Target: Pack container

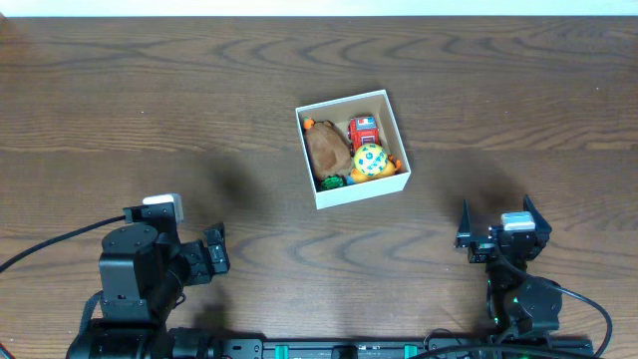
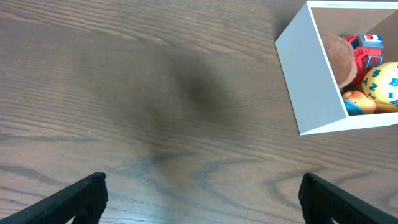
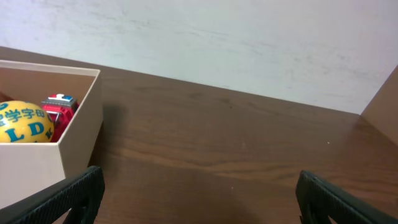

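The container [image 1: 362,192], a white square box with a brown inside, sits at the table's middle. It holds a brown plush [image 1: 325,149], a red toy truck [image 1: 364,130], a yellow ball with coloured marks [image 1: 369,161], a small green toy [image 1: 331,182] and orange pieces. It also shows in the left wrist view [image 2: 311,87] and the right wrist view [image 3: 37,165]. My left gripper [image 1: 214,251] is open and empty at the front left; its jaws [image 2: 201,198] are wide apart. My right gripper [image 1: 495,231] is open and empty at the front right, with jaws [image 3: 199,193] spread over bare wood.
The wooden table [image 1: 150,110] runs to a white wall at the back [image 3: 217,43]. A tan shape [image 3: 384,102] shows at the right edge of the right wrist view.
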Robot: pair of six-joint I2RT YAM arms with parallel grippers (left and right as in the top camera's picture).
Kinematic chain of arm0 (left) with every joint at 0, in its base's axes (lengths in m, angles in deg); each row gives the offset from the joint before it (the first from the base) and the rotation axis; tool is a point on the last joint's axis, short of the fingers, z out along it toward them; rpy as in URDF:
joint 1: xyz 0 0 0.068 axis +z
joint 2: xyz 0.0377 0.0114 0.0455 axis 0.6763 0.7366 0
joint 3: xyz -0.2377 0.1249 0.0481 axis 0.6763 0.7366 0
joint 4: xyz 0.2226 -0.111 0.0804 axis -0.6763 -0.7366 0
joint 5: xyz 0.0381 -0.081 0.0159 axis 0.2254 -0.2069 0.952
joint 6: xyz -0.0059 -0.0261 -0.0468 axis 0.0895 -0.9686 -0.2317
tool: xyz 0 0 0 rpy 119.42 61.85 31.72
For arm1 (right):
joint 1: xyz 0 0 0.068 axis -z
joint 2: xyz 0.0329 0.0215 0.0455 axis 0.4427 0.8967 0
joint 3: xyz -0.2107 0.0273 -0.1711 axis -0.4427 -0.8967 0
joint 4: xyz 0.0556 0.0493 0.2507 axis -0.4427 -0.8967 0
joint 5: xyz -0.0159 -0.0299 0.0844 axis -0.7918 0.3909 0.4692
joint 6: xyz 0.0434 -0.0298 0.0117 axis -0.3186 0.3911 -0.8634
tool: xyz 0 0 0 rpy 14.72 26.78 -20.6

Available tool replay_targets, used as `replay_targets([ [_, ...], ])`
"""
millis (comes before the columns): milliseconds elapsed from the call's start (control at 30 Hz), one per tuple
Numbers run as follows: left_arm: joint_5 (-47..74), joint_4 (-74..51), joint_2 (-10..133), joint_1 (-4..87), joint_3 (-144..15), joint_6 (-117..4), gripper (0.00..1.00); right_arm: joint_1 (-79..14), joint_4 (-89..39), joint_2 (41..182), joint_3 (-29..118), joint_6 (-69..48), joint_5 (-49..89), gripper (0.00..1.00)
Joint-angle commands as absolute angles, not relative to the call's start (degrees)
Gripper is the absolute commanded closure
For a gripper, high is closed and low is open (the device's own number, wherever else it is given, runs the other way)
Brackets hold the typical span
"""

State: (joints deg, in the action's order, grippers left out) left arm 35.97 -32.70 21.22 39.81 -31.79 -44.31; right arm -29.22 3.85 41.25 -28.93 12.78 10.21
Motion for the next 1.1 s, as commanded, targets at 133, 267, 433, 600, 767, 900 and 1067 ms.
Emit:
replay_targets([
  [133, 38.5, -32.15, 20.54, 39.75, -29.56, -43.91, 0.02, -29.67, 3.7, 40.73, -29.13, 12.52, 10.65, 0.01],
  [267, 39.95, -24.87, 17.22, 40.45, -22.07, -43.41, 0.02, -29.67, 3.7, 40.73, -29.13, 12.52, 10.65, 0.01],
  [433, 39.92, -9.03, 10.16, 41.04, -8.78, -41.49, 0.02, -29.67, 3.7, 40.73, -29.13, 12.52, 10.65, 0.01],
  [600, 39.92, 7.32, 3.52, 41.04, 2.13, -36.22, 0.02, -29.67, 3.7, 40.73, -29.13, 12.52, 10.65, 0.01],
  [767, 39.95, 21.4, 1.0, 41.04, 9.23, -31.43, 0.02, -29.67, 3.7, 40.73, -29.13, 12.52, 10.65, 0.01],
  [900, 39.95, 26.8, 0.0, 41.04, 12.36, -30.82, 0.02, -29.67, 3.7, 40.73, -29.13, 12.52, 10.65, 0.01],
  [1067, 39.95, 27.3, -4.53, 41.04, 15.16, -28.66, 0.02, -29.67, 3.72, 40.73, -29.13, 12.52, 10.65, 0.01],
])
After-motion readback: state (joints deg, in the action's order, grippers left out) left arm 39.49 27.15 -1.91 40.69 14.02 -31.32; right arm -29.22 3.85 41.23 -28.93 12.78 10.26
